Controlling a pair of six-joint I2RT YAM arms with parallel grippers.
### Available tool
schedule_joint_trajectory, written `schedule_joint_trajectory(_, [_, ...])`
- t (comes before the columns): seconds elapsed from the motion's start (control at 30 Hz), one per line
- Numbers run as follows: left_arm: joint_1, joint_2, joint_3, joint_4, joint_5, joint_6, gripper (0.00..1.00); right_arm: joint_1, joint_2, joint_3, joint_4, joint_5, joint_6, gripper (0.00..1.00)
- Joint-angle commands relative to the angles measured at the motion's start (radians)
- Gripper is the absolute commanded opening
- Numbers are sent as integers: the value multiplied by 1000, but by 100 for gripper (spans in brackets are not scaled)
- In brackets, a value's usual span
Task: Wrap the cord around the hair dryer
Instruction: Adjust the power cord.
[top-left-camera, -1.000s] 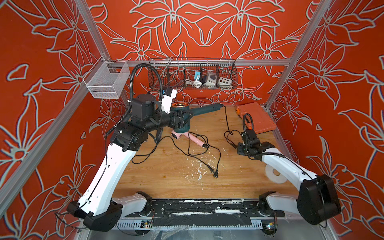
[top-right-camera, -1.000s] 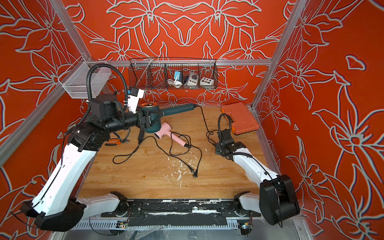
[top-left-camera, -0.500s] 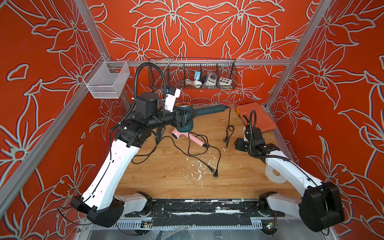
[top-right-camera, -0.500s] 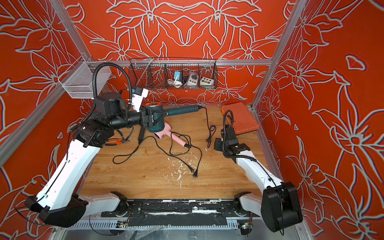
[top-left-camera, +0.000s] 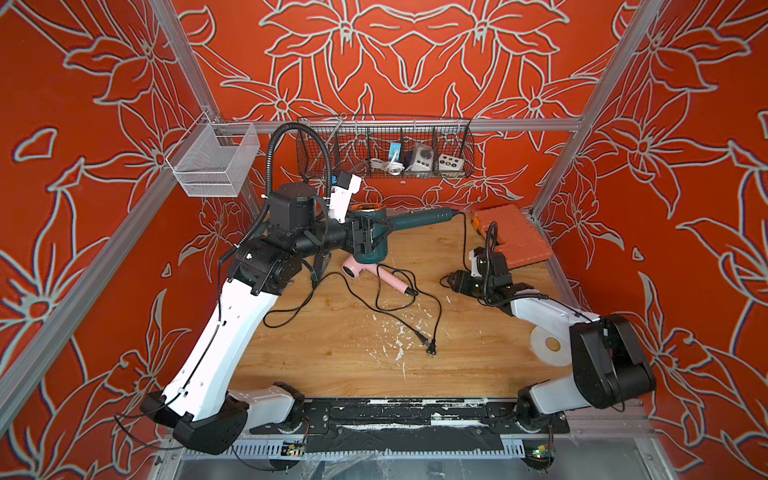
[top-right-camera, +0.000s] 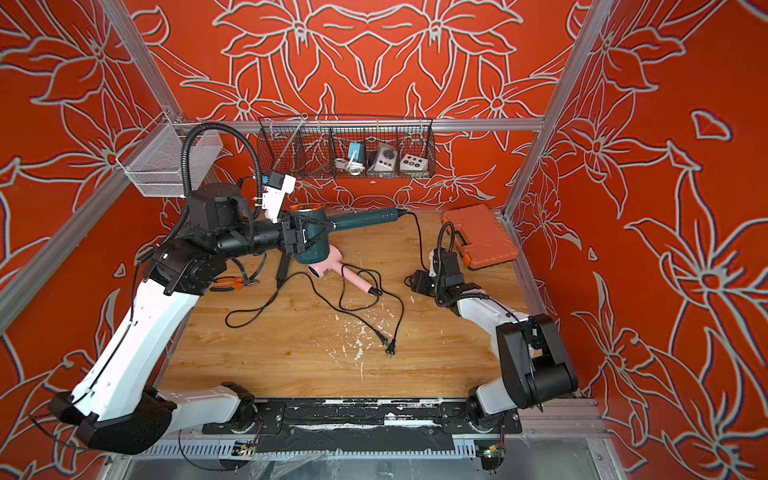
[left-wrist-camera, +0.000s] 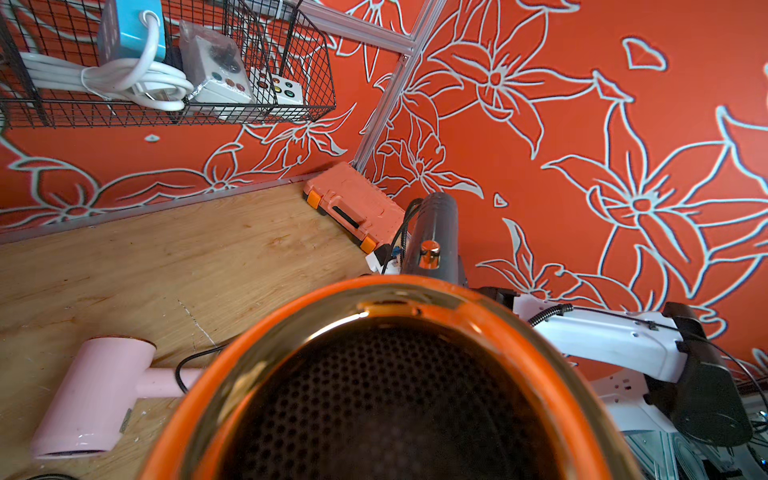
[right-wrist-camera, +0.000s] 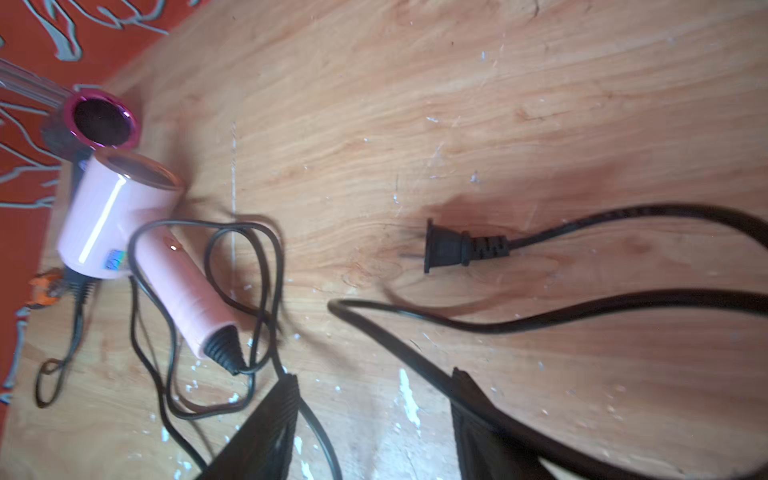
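Note:
My left gripper (top-left-camera: 368, 241) is shut on the head of the teal hair dryer (top-left-camera: 415, 218), holding it above the back of the table with the handle pointing right. Its orange-rimmed grille fills the left wrist view (left-wrist-camera: 374, 395) and hides the fingers. The black cord (top-left-camera: 464, 241) drops from the handle's end to the table beside my right gripper (top-left-camera: 451, 282). That gripper sits low over the wood, open (right-wrist-camera: 374, 374), nothing between its fingers. The cord (right-wrist-camera: 540, 320) runs past one finger, and a black plug (right-wrist-camera: 457, 249) lies just beyond.
A pink hair dryer (top-left-camera: 361, 266) with its own tangled cord lies mid-table, and another plug (top-left-camera: 431, 347) lies nearer the front. A purple-rimmed dryer (right-wrist-camera: 99, 120) sits behind it. Orange case (top-left-camera: 515, 237) back right, white roll (top-left-camera: 548, 345) right, pliers (top-right-camera: 226, 284) left, wire basket (top-left-camera: 384, 149) on the back wall.
My right gripper opened, let go of the cord and sank slightly left toward the table. The left arm barely moved the teal dryer, and the cord still hangs down to the table.

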Motion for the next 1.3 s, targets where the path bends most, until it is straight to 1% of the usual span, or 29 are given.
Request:
schedule_joint_trajectory(0.0, [-7, -20, 24, 91, 23, -17, 0, 7, 35, 29, 45, 15, 72, 55])
schedule_joint_trajectory(0.1, [-10, -18, 25, 96, 23, -23, 0, 7, 83, 55, -8, 70, 102, 48])
schedule_joint_trajectory(0.17, [-12, -22, 26, 98, 15, -26, 0, 8, 87, 21, 33, 100, 151, 47])
schedule_joint_trajectory(0.23, [-11, -28, 30, 91, -4, -17, 0, 8, 63, -30, 64, 162, 202, 46])
schedule_joint_trajectory(0.33, [-12, -33, 77, 42, -62, 36, 0, 6, -19, -80, 10, 293, 206, 48])
schedule_joint_trajectory(0.4, [-11, -33, 120, 16, -91, 67, 0, -3, -70, -84, -50, 370, 172, 53])
schedule_joint_trajectory(0.43, [-11, -31, 138, 12, -99, 76, 0, -13, -86, -81, -76, 390, 157, 54])
schedule_joint_trajectory(0.53, [-12, -20, 206, 17, -108, 86, 0, -69, -123, -62, -127, 383, 119, 54])
schedule_joint_trajectory(0.73, [-11, 27, 343, 6, -84, 81, 0, -143, -155, -2, -236, 364, 55, 55])
schedule_joint_trajectory(0.83, [-12, 41, 380, 0, -72, 80, 0, -161, -175, 2, -252, 323, 22, 55])
schedule_joint_trajectory(0.9, [-12, 50, 391, -1, -47, 68, 0, -161, -191, -2, -228, 265, -5, 55])
schedule_joint_trajectory(1.0, [-12, 52, 381, 10, -26, 50, 0, -160, -201, -20, -137, 99, -53, 54])
schedule_joint_trajectory(1.03, [-12, 50, 373, 14, -24, 49, 0, -160, -202, -31, -86, 21, -80, 55])
schedule_joint_trajectory(1.17, [-12, 45, 350, 26, -18, 39, 0, -158, -208, -58, 17, -166, -146, 55])
schedule_joint_trajectory(1.23, [-12, 45, 341, 30, -17, 34, 0, -156, -207, -67, 68, -281, -167, 55])
schedule_joint_trajectory(1.27, [-12, 45, 336, 33, -16, 33, 0, -151, -207, -65, 68, -316, -178, 54])
